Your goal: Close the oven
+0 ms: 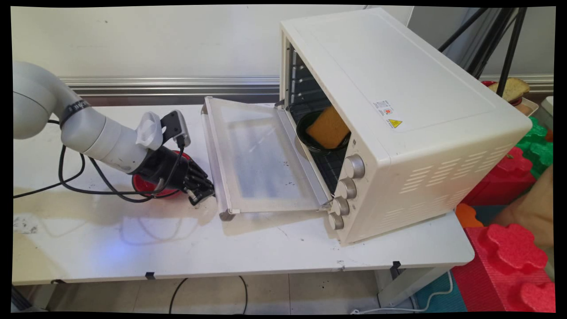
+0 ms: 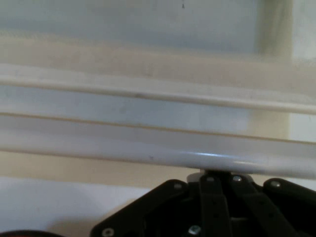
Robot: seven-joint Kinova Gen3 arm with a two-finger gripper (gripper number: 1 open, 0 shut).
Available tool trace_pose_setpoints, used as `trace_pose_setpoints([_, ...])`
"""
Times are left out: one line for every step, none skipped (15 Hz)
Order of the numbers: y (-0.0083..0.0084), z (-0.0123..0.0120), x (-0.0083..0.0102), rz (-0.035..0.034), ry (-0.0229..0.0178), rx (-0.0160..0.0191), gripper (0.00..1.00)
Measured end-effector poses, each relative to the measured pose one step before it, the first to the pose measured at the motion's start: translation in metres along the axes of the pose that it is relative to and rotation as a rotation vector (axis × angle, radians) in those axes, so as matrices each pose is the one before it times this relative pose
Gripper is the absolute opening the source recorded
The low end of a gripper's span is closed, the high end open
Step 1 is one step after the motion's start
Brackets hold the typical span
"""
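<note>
White table (image 1: 266,252) with a plain wall behind it, and a big cream toaster oven (image 1: 398,119) is sitting at the right end, turned at an angle so its open mouth is facing left toward the arm. Its glass door (image 1: 257,155) is hanging down flat, with the long handle bar (image 1: 211,157) running along the door's outer edge, roughly from the table's far side toward the near side.

Main view is giving the whole layout: inside the oven a black dish (image 1: 316,133) is sitting on the rack with an orange-brown square thing (image 1: 328,127) on it, maybe a sponge or toast, can't tell. Four knobs (image 1: 345,190) are lining the front's near end. A red bowl (image 1: 150,186) is peeking out from behind the wrist, and red and green foam blocks (image 1: 509,248) are lying off the table's right end.

Hand view is showing none of that. It's only catching the handle bar (image 2: 158,148) stretching side to side across the picture, right above the gripper (image 2: 212,174) linkage, so the bar is lying crosswise to the fingers.

In the main view the gripper (image 1: 207,191) is sitting low, right against the handle's near part. The fingertips look drawn together at the bar, but I can't tell if they're actually clamping it or just touching.
</note>
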Motion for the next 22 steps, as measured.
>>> trace_pose_setpoints([0.00014,-0.00099,0.00274,-0.00467,0.01132,0.00663,0.00])
trace_pose_setpoints([-0.00003,-0.00166,0.00200,-0.00336,0.00899,0.00555,0.00])
trace_pose_setpoints([-0.00001,-0.00206,0.00182,-0.00343,0.00915,0.00536,0.00])
trace_pose_setpoints([-0.00009,-0.00325,0.00180,-0.00347,0.01015,0.00685,0.00])
trace_pose_setpoints([-0.00023,-0.00227,0.00238,-0.00064,0.00833,0.00426,0.00])
trace_pose_setpoints([-0.00070,-0.00348,0.00418,0.00024,0.01269,0.00579,0.00])
trace_pose_setpoints([-0.00061,-0.00335,0.00410,0.00164,0.01222,0.00485,0.00])
trace_pose_setpoints([-0.00080,-0.00375,0.00409,0.00122,0.01294,0.00518,0.00])
trace_pose_setpoints([-0.00124,-0.00398,0.00579,0.00264,0.01546,0.00547,0.00])
trace_pose_setpoints([-0.00131,-0.00327,0.00520,0.00229,0.01329,0.00499,0.00])
trace_pose_setpoints([-0.00119,-0.00108,0.00449,0.00337,0.00826,0.00135,0.00])
trace_pose_setpoints([-0.00149,-0.00291,0.00505,0.00184,0.01248,0.00484,0.00])
trace_pose_setpoints([-0.00098,-0.00162,0.00362,0.00104,0.00822,0.00296,0.00])
trace_pose_setpoints([-0.00158,-0.00256,0.00549,0.00187,0.01356,0.00461,0.00])
trace_pose_setpoints([-0.00192,-0.00342,0.00564,0.00017,0.01555,0.00661,0.00])
trace_pose_setpoints([-0.00211,-0.00152,0.00751,0.00301,0.01614,0.00377,0.00])
trace_pose_setpoints([-0.00195,-0.00162,0.00576,0.00227,0.01346,0.00445,0.00])
trace_pose_setpoints([-0.00147,-0.00077,0.00398,0.00155,0.00879,0.00244,0.00])
trace_pose_setpoints([-0.00242,-0.00161,0.00624,0.00208,0.01482,0.00515,0.00])
trace_pose_setpoints([-0.00214,-0.00175,0.00468,0.00113,0.01216,0.00559,0.00])
trace_pose_setpoints([-0.00266,-0.00098,0.00578,0.00248,0.01295,0.00485,0.00])
trace_pose_setpoints([-0.00230,-0.00097,0.00436,0.00161,0.01028,0.00429,0.00])
